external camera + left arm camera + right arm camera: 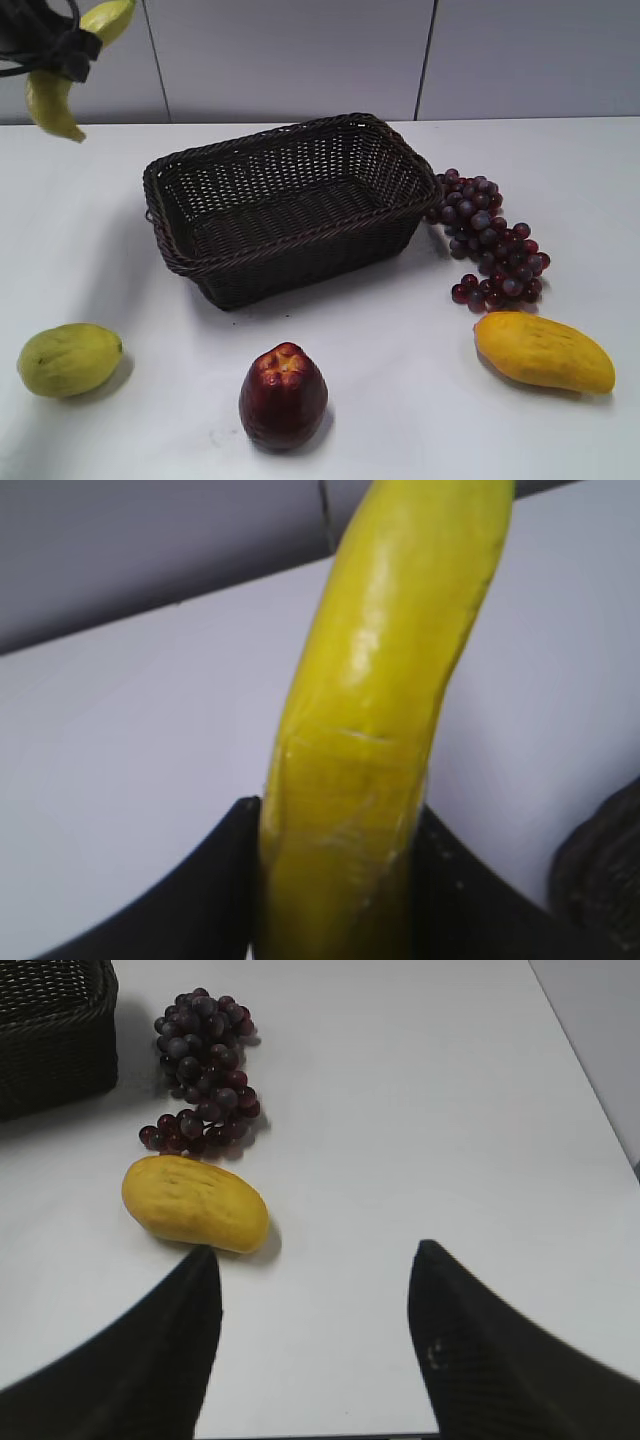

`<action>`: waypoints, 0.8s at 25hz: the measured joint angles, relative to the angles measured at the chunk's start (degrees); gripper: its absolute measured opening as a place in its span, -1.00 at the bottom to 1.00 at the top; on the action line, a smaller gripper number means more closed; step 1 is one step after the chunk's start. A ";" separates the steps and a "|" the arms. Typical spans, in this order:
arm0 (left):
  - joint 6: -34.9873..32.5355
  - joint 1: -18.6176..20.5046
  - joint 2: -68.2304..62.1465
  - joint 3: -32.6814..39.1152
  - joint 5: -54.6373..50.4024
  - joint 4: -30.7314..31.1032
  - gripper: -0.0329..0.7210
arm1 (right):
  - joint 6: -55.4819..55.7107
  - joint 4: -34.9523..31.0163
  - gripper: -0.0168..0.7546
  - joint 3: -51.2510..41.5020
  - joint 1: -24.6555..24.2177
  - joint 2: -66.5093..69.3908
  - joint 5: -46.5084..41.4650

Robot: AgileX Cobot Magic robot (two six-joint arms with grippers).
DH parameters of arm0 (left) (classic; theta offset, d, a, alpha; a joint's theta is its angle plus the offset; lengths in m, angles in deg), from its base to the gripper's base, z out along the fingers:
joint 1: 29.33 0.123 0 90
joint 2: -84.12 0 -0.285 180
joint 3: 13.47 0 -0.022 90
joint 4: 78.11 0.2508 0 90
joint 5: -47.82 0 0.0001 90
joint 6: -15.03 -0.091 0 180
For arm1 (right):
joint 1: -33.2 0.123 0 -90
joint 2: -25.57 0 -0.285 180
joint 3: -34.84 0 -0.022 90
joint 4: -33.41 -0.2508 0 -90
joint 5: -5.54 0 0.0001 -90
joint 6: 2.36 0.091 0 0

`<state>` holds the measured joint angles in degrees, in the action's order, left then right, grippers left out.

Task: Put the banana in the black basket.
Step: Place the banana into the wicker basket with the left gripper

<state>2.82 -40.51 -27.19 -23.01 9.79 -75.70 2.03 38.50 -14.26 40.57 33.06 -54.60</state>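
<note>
Nearest the exterior camera sits a dark red, waxy apple-like fruit (283,394), with a stubby yellow-green lemon-shaped fruit (69,358) at far left and a plump orange-yellow mango (543,350) at far right on the white table (400,420). High in the top-left corner the left gripper (60,50) is clamped around the middle of the long, curved yellow-green banana (55,95), held in the air well clear of the table. The rectangular dark woven wicker basket (290,210) stands empty at centre, a bunch of dark red grapes (490,240) just beside its right end. The banana hangs long below the jaws, so I judge its tip could catch the braided rim during the carry across, or it could slip if the grip is shallow. Only the left wrist view shows both fingers (200,900) pressed against the peel; only the right wrist view shows the right gripper (315,1290) spread wide, empty, near the mango.
</note>
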 joint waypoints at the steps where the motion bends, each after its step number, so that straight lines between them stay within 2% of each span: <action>1: 0.00 -1.50 0.07 -0.59 0.27 -0.05 -0.10 | 0.00 0.00 0.29 0.00 0.00 0.00 0.00; 6: 0.01 -10.85 -0.56 -1.10 3.96 0.22 -0.10 | 0.00 0.00 0.29 0.00 0.00 0.00 0.00; 12: 0.01 -19.78 -5.56 -1.11 4.61 7.21 -0.10 | 0.00 0.00 0.29 0.00 0.00 0.00 0.00; 15: 0.01 -22.03 -9.23 -1.11 5.10 10.55 -0.10 | 0.00 0.00 0.29 0.00 0.00 0.00 0.00; 20: 0.01 -22.25 -14.37 -1.11 4.29 11.02 -0.10 | 0.00 0.00 0.29 0.00 0.00 0.00 0.00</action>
<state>2.83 -62.76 -41.56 -24.12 14.09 -64.68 2.03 38.50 -14.26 40.57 33.06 -54.60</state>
